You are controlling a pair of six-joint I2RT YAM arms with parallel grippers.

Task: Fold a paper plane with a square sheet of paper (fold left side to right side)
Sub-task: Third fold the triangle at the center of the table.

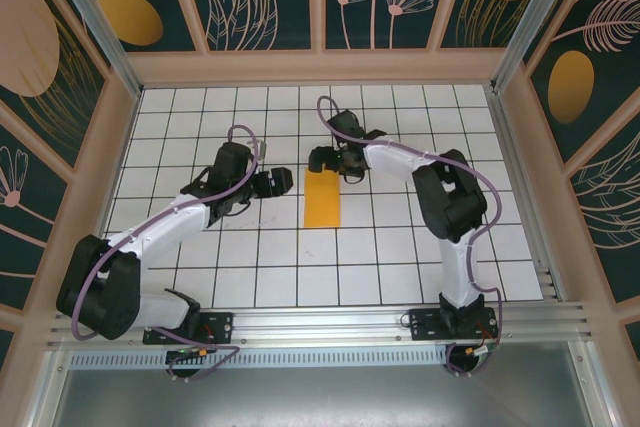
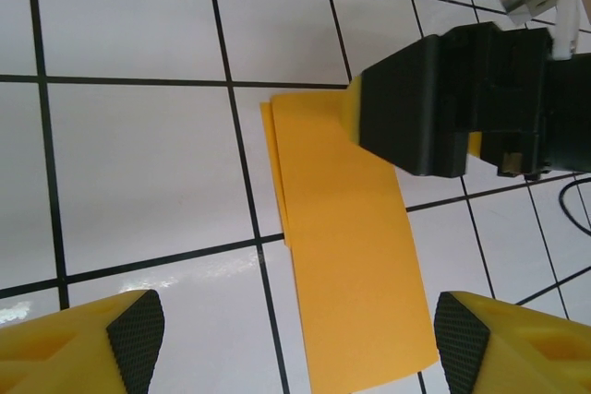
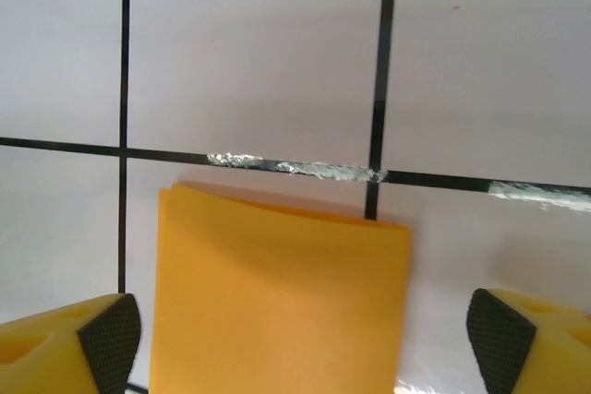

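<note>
A: Above?
B: Saw the square sheet of paper (image 1: 322,200) halved, flat on tiles (image 1: 400,247).
A: Left wrist?
B: Saw left gripper (image 2: 295,320) wide, empty, above it.
A: Right wrist?
B: Saw right gripper (image 3: 305,339) wide, empty, at its end. Probably needed corner folds next.

The left arm (image 1: 165,222) and the right arm (image 1: 455,267) are built alike, with glossy white tubular links joined by chunky black motor housings. Each stands on a flat black base plate (image 1: 195,327). A thin grey-purple cable (image 1: 243,128) runs along each arm in loose loops. The left gripper (image 2: 300,339) and the right gripper (image 3: 305,343) have boxy black bodies and bright yellow plastic fingers (image 2: 55,348). The fingers are faced with black, finely dimpled rubber pads (image 3: 111,339).
</note>
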